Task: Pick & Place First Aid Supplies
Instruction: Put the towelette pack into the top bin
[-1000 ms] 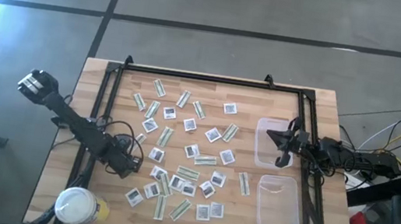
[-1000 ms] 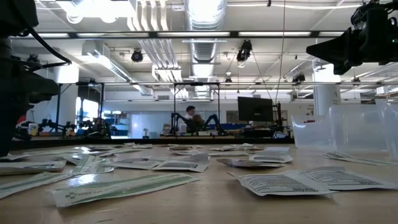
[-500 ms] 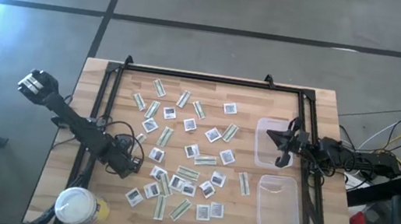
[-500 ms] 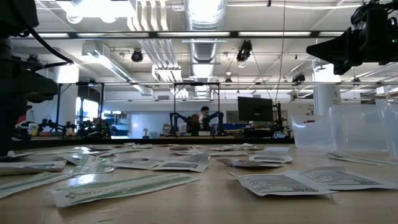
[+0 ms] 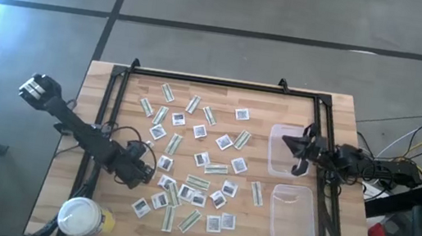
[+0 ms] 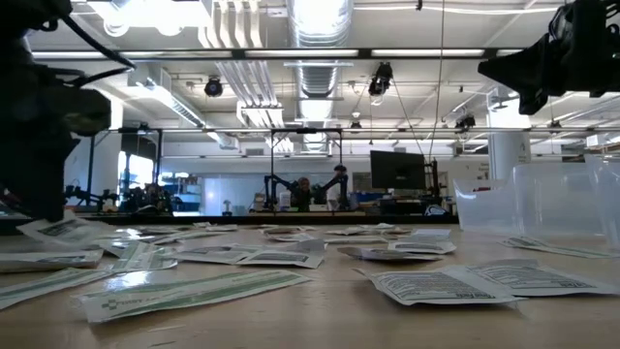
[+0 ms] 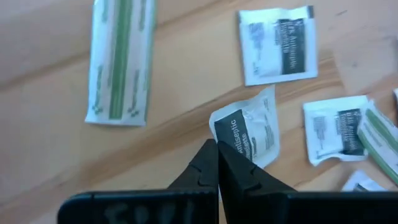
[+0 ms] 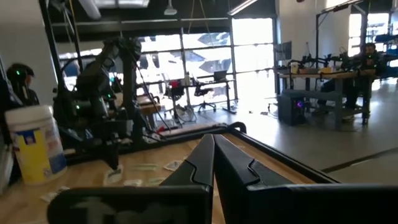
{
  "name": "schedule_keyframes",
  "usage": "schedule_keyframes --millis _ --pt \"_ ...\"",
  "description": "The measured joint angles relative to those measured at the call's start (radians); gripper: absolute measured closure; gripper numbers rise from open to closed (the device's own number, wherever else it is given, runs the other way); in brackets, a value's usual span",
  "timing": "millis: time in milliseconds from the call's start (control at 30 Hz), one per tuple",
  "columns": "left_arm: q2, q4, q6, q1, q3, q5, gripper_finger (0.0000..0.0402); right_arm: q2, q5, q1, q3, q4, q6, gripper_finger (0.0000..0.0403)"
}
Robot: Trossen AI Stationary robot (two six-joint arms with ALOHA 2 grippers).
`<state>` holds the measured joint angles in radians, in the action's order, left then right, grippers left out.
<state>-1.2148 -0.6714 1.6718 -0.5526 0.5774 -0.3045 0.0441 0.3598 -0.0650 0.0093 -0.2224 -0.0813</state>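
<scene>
Dozens of first aid supplies [image 5: 201, 160] lie flat and scattered on the wooden table: square white packets with dark print and narrow green-and-white strips. My left gripper [image 5: 141, 176] points steeply down at the near-left part of the scatter and is shut on one square white packet [image 7: 249, 132]. That packet also shows in the low view, the packet [image 6: 63, 230] sitting at the foot of the gripper [image 6: 37, 215]. My right gripper [image 5: 299, 153] is shut and empty. It points level toward the table's left, above the far clear tub [image 5: 287, 137]. My left gripper pinches the square packet between its two fingers at the edge by the dark print [image 7: 225, 142]. The fingers come steeply from above. The packet sticks out past the fingertips, tilted, just above the table. Whether its far corner still touches the wood, I cannot tell.
Two clear plastic tubs stand at the right, the near one [image 5: 294, 214] in front of the far one. A white-lidded round jar [image 5: 83, 218] stands at the near left corner. A black frame [image 5: 224, 81] runs round the work area. Other packets [image 7: 278, 45] and a strip [image 7: 119, 59] lie close by.
My left gripper has risen a little and rolled at the wrist. A square packet that lay flat now shows tilted off the table at its fingertips. My right arm has begun to rise a little.
</scene>
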Motion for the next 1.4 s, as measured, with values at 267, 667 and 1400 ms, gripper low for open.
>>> schedule_keyframes --millis 267,667,1400 --pt "0.085 -0.008 -0.118 0.000 0.004 -0.068 0.0402 0.000 -0.133 0.000 0.000 -0.057 -0.092 0.0394" --pt "0.219 0.034 -0.298 0.000 0.004 -0.256 0.0402 0.000 -0.184 0.000 0.000 -0.217 -0.147 0.0394" --pt "0.153 0.665 -0.931 0.184 0.004 -0.401 0.0401 0.046 -0.291 0.000 0.000 -0.296 -0.147 0.0394"
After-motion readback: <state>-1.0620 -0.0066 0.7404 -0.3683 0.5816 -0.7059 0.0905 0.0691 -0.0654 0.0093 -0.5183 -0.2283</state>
